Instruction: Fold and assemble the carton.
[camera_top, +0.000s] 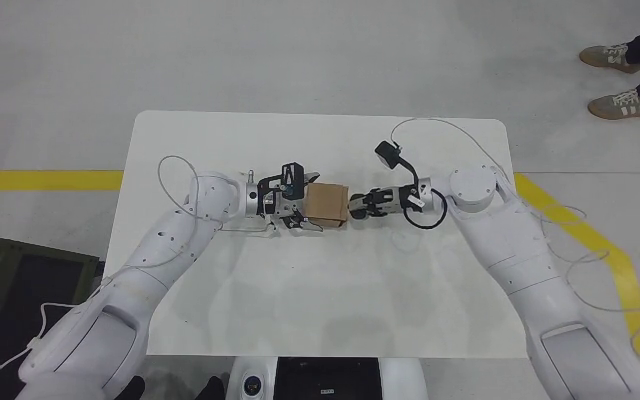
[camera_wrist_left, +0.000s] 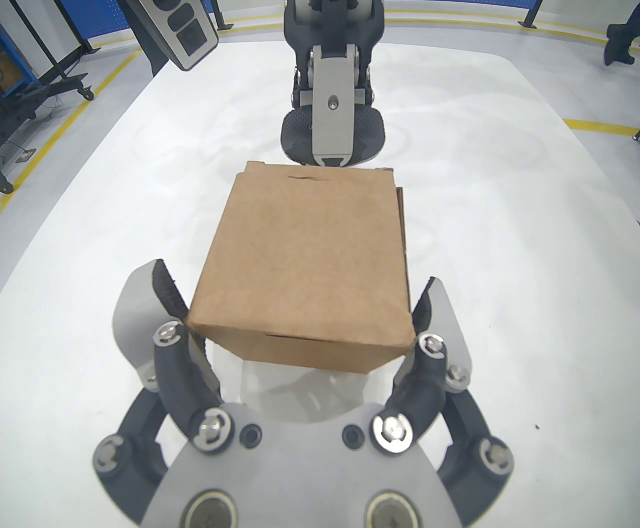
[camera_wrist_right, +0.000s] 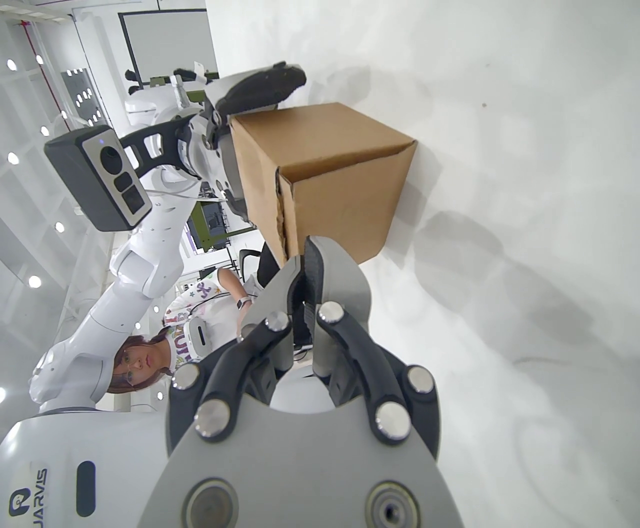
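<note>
A brown cardboard carton is held closed in the air above the middle of the white table. My left gripper holds its near end; in the left wrist view the carton sits between the two fingers, which press its corners. One of those fingers shows on the carton's far edge in the right wrist view. My right gripper is shut with nothing in it, its tips at the carton's opposite end face, beside a flap seam. The left wrist view has this right gripper just behind the carton.
A thin white cable loops over the table's far right part, above the right arm. The table's edges run well away at the far side and near side, and bare tabletop lies below the carton.
</note>
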